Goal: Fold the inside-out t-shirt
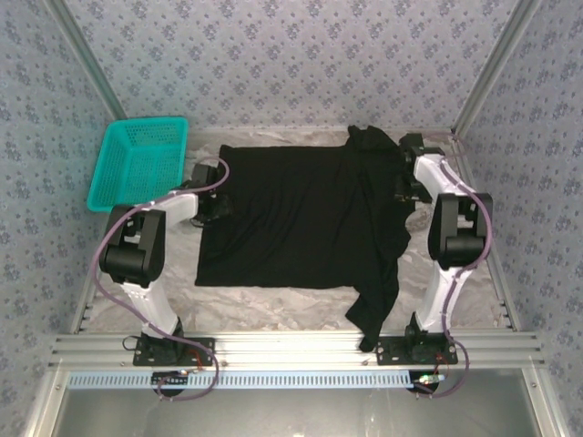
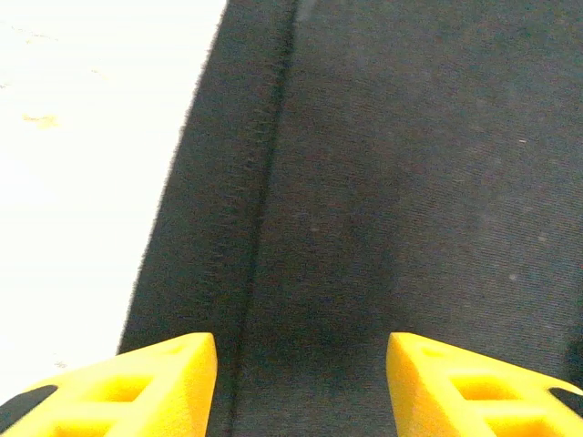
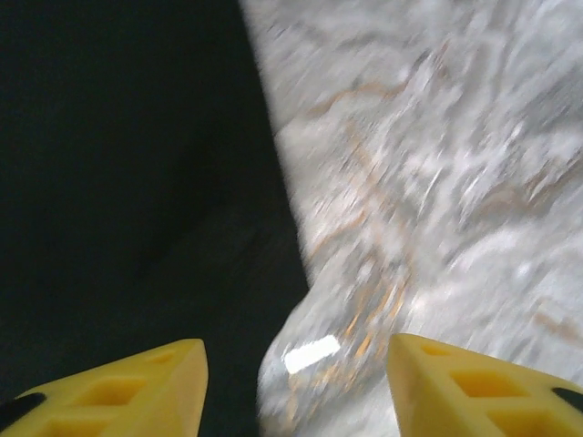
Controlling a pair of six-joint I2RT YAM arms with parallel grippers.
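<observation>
One black t-shirt (image 1: pixel 301 218) is lying on one marble table (image 1: pixel 273 300), stretching from the left jaws across to the right jaws. One teal basket (image 1: pixel 137 164) is sitting near the left jaws, on the side away from the shirt. Two arms are reaching in, one left arm (image 1: pixel 137 250) and one right arm (image 1: pixel 455 232). Two grippers are showing, the left gripper (image 2: pixel 301 350) and the right gripper (image 3: pixel 296 350). Each one is showing two yellow fingers (image 2: pixel 173 364), making four fingers in all.
</observation>
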